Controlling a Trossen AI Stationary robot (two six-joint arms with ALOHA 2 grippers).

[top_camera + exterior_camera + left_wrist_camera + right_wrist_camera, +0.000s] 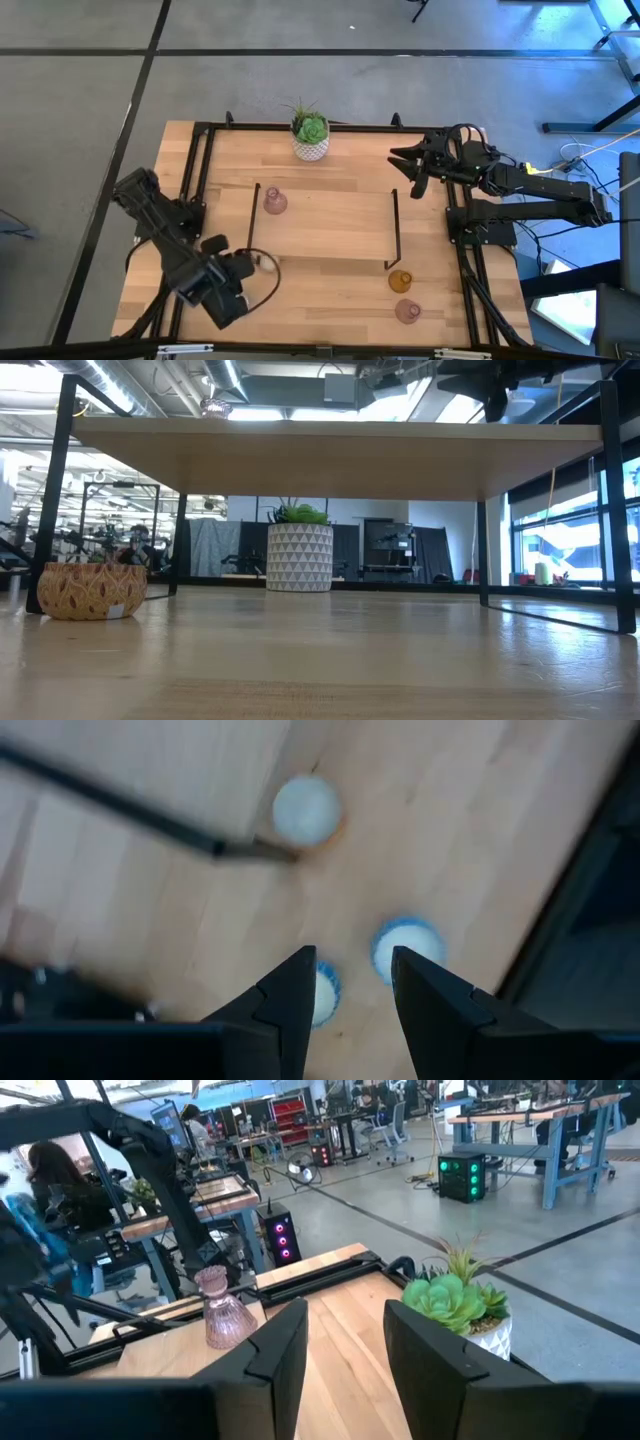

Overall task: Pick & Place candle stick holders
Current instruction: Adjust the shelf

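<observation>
There's a white pot with a green plant point(311, 136) sitting at the far edge of the wooden desk point(330, 225). A woven basket-looking bowl point(92, 591) sits low in the level view, and a person point(62, 1185) is over in the background by other workbenches.

plant pot point(311, 146) at the table's point(330, 225) rear edge; two holders point(400, 281) point(407, 311) near the front right.

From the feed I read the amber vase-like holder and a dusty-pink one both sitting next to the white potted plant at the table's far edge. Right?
Not quite. In the high view, the amber vase-like holder sits near the front right, close to a dusty-pink holder. Only the other dusty-pink holder stands near the white potted plant at the far edge.
</observation>
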